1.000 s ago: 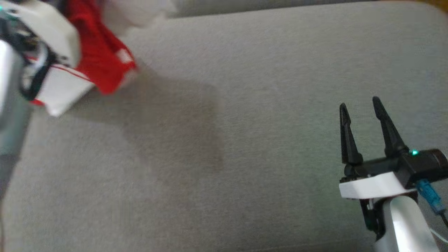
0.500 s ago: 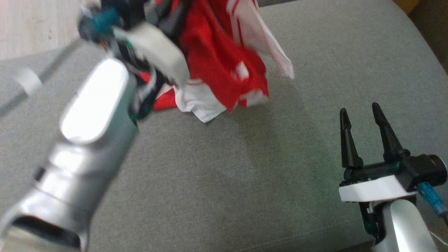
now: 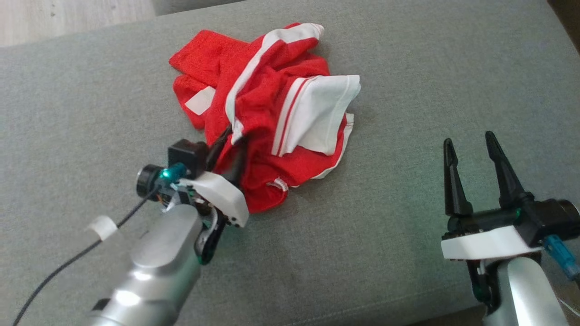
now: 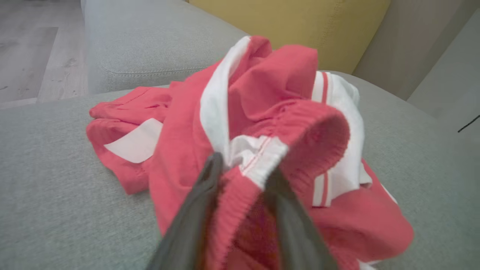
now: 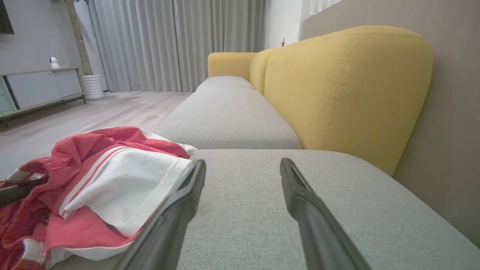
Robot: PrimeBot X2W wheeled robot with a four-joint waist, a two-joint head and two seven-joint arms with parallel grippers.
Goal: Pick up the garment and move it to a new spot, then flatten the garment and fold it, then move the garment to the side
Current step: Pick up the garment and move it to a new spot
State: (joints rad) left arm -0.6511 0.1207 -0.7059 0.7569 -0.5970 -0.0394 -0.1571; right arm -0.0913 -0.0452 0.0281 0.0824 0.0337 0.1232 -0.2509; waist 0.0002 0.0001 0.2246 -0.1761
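Red-and-white garment [image 3: 272, 113] lies crumpled on the grey sofa seat [image 3: 408, 68], the left hand [image 3: 234, 136] at its near edge, 2 fingers partly spread astride the waistband, while the right hand [image 3: 469, 140] hovers wide and empty off to the right.

Heads up, you've got silver forearms [image 3: 154, 267], white wrist plates [image 3: 489, 242], a right gripper [image 3: 468, 138] with long black fingers [image 3: 453, 190], green LEDs [image 3: 166, 173], one taped black cable [image 3: 54, 274].

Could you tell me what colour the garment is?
The garment is red with white stripes and panels; head view best.
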